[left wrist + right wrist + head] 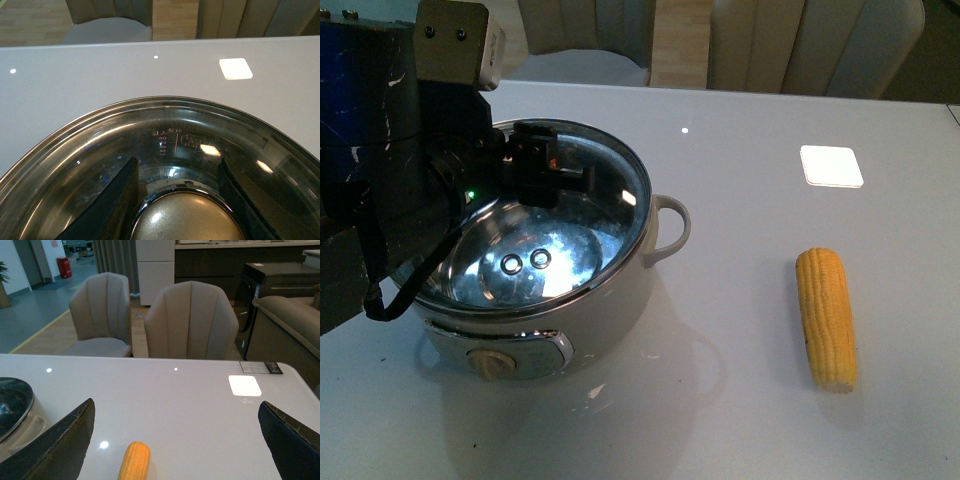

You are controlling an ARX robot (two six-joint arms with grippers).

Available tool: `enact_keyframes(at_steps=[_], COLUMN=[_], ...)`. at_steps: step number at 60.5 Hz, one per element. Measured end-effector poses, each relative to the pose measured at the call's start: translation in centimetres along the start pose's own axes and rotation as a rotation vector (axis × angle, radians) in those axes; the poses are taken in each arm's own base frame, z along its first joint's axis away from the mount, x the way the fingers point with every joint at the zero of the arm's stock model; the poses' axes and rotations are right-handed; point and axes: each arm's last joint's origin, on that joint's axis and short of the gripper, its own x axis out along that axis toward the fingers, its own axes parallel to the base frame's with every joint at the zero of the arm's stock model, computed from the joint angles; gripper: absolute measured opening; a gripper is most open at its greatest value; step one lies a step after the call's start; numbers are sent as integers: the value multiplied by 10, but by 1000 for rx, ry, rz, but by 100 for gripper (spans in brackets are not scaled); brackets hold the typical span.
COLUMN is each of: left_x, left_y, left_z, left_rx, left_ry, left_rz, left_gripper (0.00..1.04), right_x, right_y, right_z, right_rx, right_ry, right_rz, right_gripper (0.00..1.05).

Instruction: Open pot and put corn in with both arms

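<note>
indoors, glossy white table [740,420], beige chairs [190,320]; right claw [176,405] apart, left claw [177,162] around knob [187,217], unclear if squeezing

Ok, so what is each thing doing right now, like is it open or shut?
Pot, closed, upright on the table.
Lid, sitting on the pot, not lifted.
Corn, lying flat on the table, outside the pot, untouched.
Left gripper, fingers either side of the lid's knob; cannot tell if it is squeezing.
Right gripper, wide open, empty.
</note>
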Motion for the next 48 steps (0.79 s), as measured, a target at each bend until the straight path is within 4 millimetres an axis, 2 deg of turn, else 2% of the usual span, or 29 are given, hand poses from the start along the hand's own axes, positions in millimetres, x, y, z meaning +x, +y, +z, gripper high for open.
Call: enact_keyframes(at_steps=[15,33,40,48], left_x=[-5,-22,-28,-37], left_y=[6,26,40,81], left_z=[15,55,65,59], left_rx=[-2,-31,-45,-81], left_ry=[1,-79,-113,-135], left_rz=[14,60,71,151], left_gripper=[41,41,41,41], right_x=[0,0,0,0], right_y=[0,0,0,0], right_z=[0,0,0,0], right_rx=[0,0,0,0], right_ry=[0,0,0,0], right_rz=[0,0,0,0], right_gripper=[96,96,96,96])
